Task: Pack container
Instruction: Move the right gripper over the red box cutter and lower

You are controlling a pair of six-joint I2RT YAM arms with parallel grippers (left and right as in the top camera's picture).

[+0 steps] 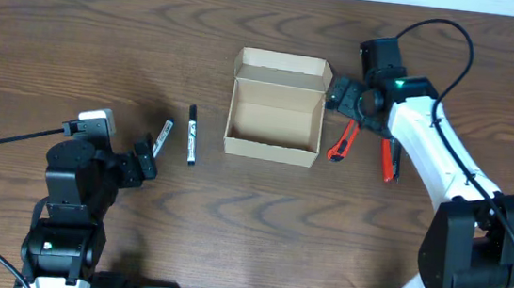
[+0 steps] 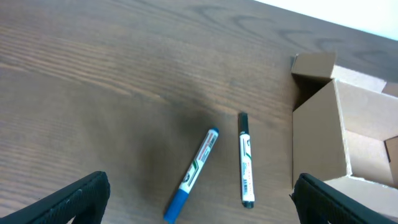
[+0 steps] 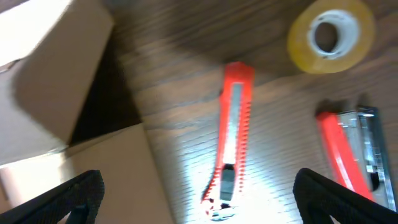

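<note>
Container [image 1: 274, 117] stands open and empty at the middle of the wooden desk [image 1: 79, 32], its hinged lid [image 1: 281, 66] folded back on the far side, apparently to leave the mouth clear for packing. It is a plain tan cardboard box, unmarked, with small side flaps. A blue marker [image 1: 161, 138] and a black marker [image 1: 192, 134] lie apart to its left, just ahead of the left end effector [image 1: 149, 157], whose jaws are released and hold nothing. To its right, an orange utility knife [image 1: 342, 141], a red-handled tool [image 1: 388, 159] and a tape roll [image 3: 329, 34] lie near the right end effector [image 1: 337, 95], likewise released. The goods seem split so each arm serves its own side.
</note>
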